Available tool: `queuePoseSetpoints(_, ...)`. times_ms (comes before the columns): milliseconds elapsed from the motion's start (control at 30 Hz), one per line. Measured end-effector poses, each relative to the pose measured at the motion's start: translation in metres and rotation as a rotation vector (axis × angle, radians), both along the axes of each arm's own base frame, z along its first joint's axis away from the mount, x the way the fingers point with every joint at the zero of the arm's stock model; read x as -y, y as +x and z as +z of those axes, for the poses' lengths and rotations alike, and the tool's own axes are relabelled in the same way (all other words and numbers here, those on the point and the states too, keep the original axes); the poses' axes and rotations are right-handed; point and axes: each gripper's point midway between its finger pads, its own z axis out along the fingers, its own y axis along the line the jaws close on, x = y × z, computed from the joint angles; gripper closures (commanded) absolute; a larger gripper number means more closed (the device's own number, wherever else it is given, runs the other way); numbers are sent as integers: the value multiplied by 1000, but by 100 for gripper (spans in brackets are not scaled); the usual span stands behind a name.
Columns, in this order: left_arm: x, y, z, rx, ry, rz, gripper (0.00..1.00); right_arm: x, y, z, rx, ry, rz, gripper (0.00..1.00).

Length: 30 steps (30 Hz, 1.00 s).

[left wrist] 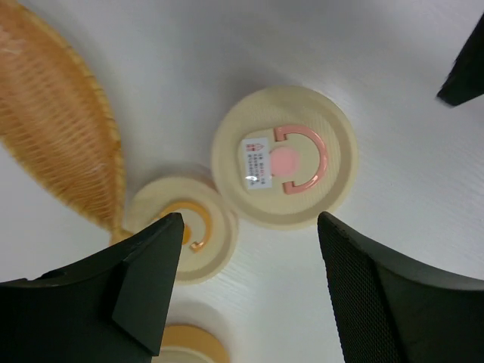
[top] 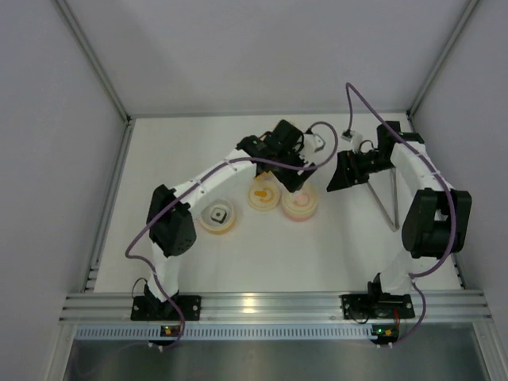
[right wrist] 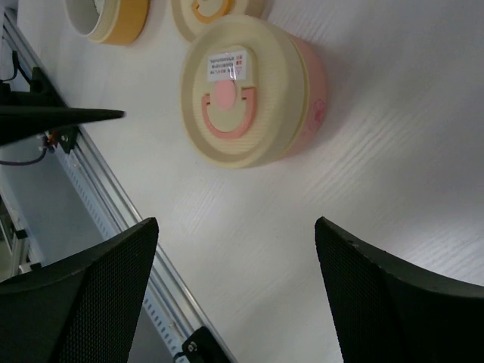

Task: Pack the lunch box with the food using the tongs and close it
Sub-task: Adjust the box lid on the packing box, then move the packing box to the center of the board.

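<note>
Top external view had the yellow tub (top: 203, 221) nearest the bases, open, with the black block with a white patch (top: 220, 213) inside it; no orange lump could be made out. On the table (top: 317, 246) the grey metal tongs (top: 394, 214) lay off to the right, long axis running near to far, joined end nearer, beside the right arm and well apart from the left. Farther back the pink lunch box (top: 300, 204) sat lidded, and above it the left gripper (left wrist: 248, 223) hung spread wide and empty. Level with it the right gripper (right wrist: 236, 227) also gaped, holding nothing, and looked better placed to take the tongs
</note>
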Motion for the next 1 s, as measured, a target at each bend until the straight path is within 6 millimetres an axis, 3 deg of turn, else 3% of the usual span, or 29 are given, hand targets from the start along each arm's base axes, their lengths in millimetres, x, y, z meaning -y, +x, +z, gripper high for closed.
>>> queuePoseSetpoints(167,-47,24,95,78,-166,48,23,-47,-2,-8,24,-36,116,16)
queuePoseSetpoints(233,-77,29,118,77,-226,79,23,-60,0,-15,7,-50,146,16)
queuePoseSetpoints(300,-106,33,127,51,-264,116,23,-66,9,-25,-6,-64,160,17)
queuePoseSetpoints(400,-145,39,114,-19,-279,195,23,-66,26,-38,-10,-88,162,19)
queuePoseSetpoints(533,-169,35,81,-131,-265,253,22,-64,46,-48,7,-118,167,21)
queuePoseSetpoints(633,-171,27,70,-182,-265,255,22,-64,58,-51,30,-133,169,25)
queuePoseSetpoints(767,-170,20,69,-204,-280,244,22,-67,67,-56,44,-145,182,32)
queuePoseSetpoints(1000,-169,14,70,-216,-296,228,22,-84,59,-79,19,-155,269,40)
